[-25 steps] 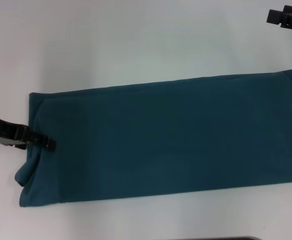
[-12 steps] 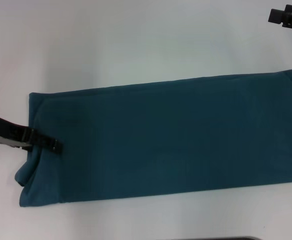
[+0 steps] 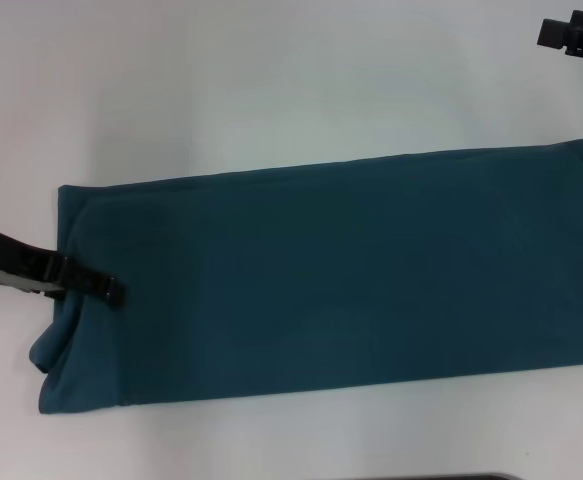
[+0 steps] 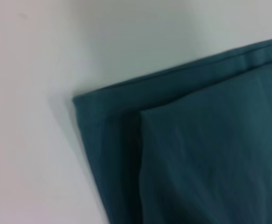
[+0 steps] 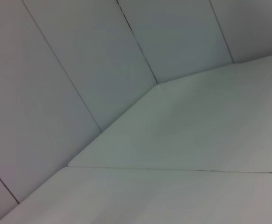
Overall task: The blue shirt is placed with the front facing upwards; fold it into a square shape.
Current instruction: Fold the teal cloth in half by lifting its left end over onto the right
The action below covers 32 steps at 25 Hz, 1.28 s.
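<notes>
White worktop (image 3: 271,90) carries the shirt (image 3: 351,270) as a long folded band across mid-frame, the left pincer (image 3: 111,290) low over its left end, grip state unclear, right pincer (image 3: 576,35) parked upper right; next, probably folding that end rightward.

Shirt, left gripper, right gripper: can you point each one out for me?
Shirt (image 3: 351,270), head view, middle of the folded teal cloth.
Left gripper (image 3: 111,290), head view, its tip at the shirt's left end.
Right gripper (image 3: 574,35), head view, dark part at the far right corner.
</notes>
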Each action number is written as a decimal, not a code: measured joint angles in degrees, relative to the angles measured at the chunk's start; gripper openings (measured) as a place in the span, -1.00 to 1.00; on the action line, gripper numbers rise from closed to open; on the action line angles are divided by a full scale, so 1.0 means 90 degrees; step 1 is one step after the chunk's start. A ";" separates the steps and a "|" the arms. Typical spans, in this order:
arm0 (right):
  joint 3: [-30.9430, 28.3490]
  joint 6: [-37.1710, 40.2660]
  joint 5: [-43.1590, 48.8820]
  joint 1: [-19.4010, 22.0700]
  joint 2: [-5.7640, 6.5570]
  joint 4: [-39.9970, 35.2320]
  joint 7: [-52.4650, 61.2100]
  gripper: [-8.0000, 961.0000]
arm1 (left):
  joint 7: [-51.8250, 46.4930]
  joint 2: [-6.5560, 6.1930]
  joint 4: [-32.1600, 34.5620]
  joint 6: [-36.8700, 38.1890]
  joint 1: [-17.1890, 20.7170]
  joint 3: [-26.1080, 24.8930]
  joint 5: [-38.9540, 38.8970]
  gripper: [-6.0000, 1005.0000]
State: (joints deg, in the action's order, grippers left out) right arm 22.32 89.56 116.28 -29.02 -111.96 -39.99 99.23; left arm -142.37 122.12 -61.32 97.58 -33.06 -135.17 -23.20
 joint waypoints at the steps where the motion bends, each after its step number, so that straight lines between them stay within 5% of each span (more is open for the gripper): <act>1: 0.0000 0.0000 0.0000 -0.0005 0.0000 0.0000 -0.0001 0.96 | -0.0003 -0.0009 0.0000 -0.0002 0.0001 0.0000 0.0001 0.80; 9: 0.0000 -0.0001 0.0000 -0.0018 -0.0001 0.0000 0.0012 0.96 | -0.0081 -0.0101 -0.0061 -0.0014 0.0006 -0.0040 0.0239 0.81; 32: 0.0000 -0.0001 0.0000 -0.0040 -0.0001 0.0000 0.0025 0.96 | -0.0027 -0.0063 0.0222 -0.0062 -0.0167 -0.0001 0.0274 0.81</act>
State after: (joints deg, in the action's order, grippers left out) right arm 22.32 89.56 116.28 -29.38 -111.96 -39.99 99.46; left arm -142.62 121.55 -59.32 97.02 -34.56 -135.18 -20.74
